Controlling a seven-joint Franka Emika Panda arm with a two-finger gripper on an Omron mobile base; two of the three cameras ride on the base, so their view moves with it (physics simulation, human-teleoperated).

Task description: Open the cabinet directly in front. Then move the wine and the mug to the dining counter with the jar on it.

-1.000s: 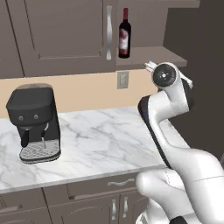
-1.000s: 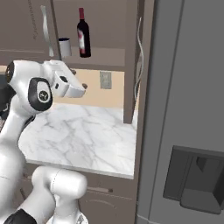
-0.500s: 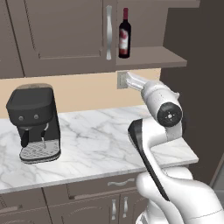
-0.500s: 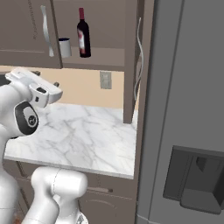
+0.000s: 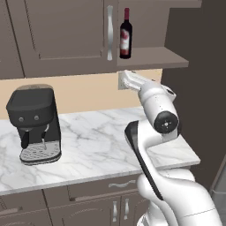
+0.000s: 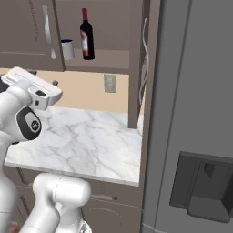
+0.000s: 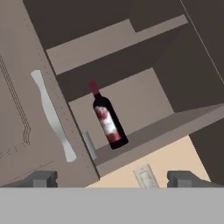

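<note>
**Cabinet open, bottle waiting**

The cabinet point(image 6: 113, 50) stands with its right door swung aside, so the wine point(image 7: 108, 120) is reachable upright on the shelf (mug point(image 6: 67, 49) just beside). The tool point(image 7: 113, 178), fingers spread and empty, points up at the bottle.

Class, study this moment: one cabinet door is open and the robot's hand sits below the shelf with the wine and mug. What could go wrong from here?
1. The wine is tall and slim and stands near the shelf's front edge; a nudge from the open hand coming up could tip it off.
2. The mug sits close beside the bottle, half behind the closed left door, so reaching for either may knock the other.
3. The open right door juts out; the arm could clip it.
</note>
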